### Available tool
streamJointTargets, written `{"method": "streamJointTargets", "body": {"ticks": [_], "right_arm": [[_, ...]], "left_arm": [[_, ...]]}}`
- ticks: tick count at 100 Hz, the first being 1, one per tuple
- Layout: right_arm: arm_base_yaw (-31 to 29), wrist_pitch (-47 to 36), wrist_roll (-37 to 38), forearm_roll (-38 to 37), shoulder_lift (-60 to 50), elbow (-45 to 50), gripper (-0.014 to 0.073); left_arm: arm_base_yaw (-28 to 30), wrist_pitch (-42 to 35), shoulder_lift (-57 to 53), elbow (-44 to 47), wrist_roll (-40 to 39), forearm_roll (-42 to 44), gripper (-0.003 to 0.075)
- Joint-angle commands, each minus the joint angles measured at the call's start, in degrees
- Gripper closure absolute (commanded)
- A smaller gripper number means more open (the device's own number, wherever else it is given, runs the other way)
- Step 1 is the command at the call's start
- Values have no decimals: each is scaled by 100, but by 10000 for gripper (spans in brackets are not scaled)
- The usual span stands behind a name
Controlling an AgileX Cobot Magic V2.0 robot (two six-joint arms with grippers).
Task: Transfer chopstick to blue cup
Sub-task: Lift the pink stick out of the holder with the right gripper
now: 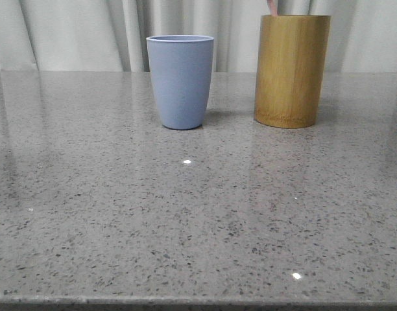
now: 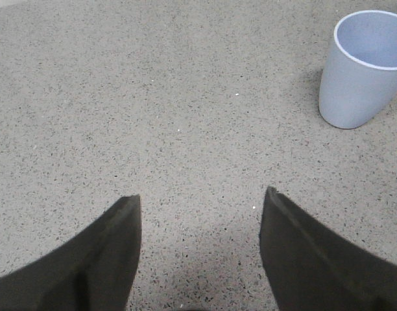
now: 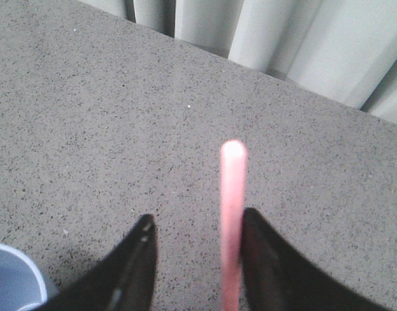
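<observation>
The blue cup (image 1: pixel 180 81) stands upright on the table, left of a bamboo cylinder (image 1: pixel 292 70). A pink chopstick (image 1: pixel 272 6) tip pokes out of the cylinder's top. In the right wrist view a pale pink chopstick (image 3: pixel 233 214) stands between the jaws of my right gripper (image 3: pixel 197 220), close against one finger (image 3: pixel 263 259). The other finger is well apart from it, so the gripper is open. The cup's rim (image 3: pixel 17 285) shows at that view's corner. My left gripper (image 2: pixel 202 194) is open over bare table, with the blue cup (image 2: pixel 360 71) off to one side. Neither gripper shows in the front view.
The grey speckled stone table (image 1: pixel 185 227) reaches to a near edge at the front. White curtains (image 1: pixel 75 32) hang behind the table's far edge.
</observation>
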Motion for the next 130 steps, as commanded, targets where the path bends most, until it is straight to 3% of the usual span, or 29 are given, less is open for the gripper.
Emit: {"method": "streamJointTargets", "body": {"ticks": [1,32,103,130], "right_arm": [[-80,-457,-48,-121,-268,-245,399],[-185,-525,-48,-121,-268,-245,664],[-182,-996,-50,-126,-1363,-252,662],[131,-931,-161,-126,-1517,-901,662]], "left_arm": [[-27,-336,-84,-151,-64,34,323],[-27,-336,-84,-151,-64,34,323],[-27,-336,-84,-151,-64,34,323],[-27,-336,-84,-151,-64,23,323]]}}
